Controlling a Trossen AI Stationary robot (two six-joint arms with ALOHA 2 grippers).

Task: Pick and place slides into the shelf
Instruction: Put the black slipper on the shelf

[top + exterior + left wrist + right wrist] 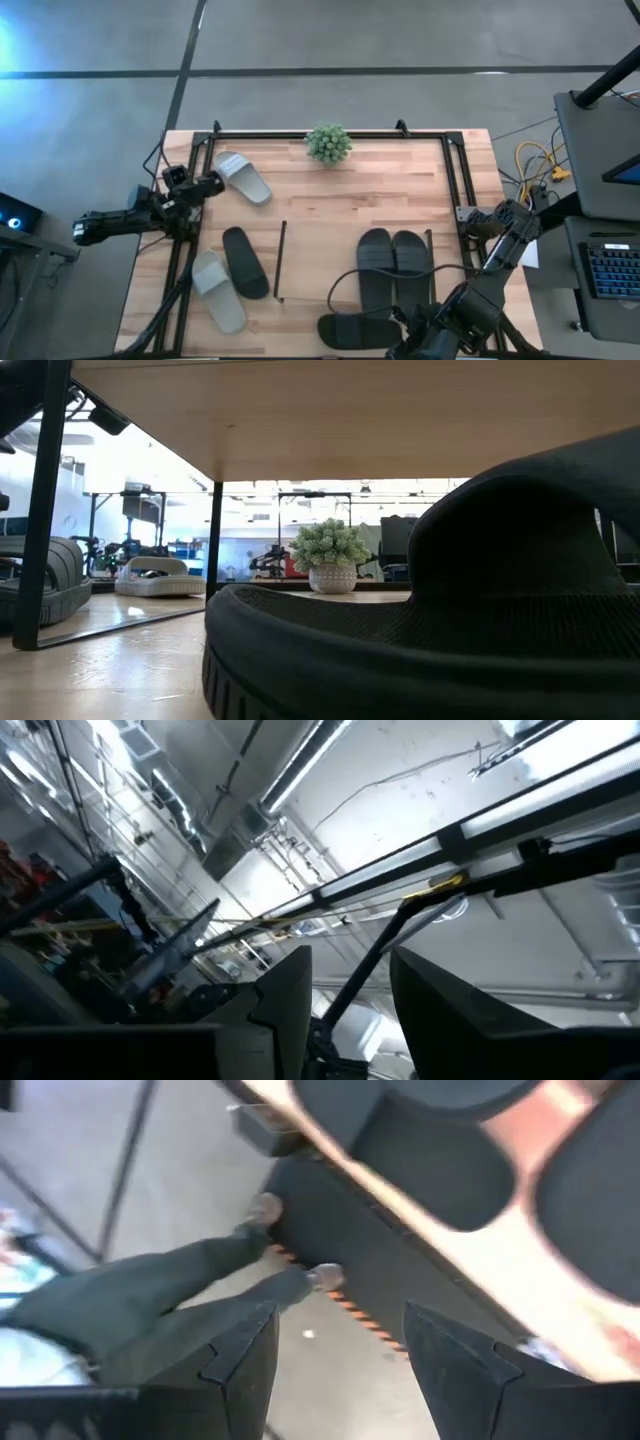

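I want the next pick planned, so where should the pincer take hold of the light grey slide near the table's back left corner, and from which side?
Probably the wide strap of the light grey rubber slide sandal: it lies sole-down and angled, with the strap arching above the footbed. Come from above with the left pincer, which sits right beside it, one finger under the arch and one over it.

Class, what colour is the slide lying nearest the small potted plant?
Light grey slide; the high view shows it best.

Wood table: six slides, plant.
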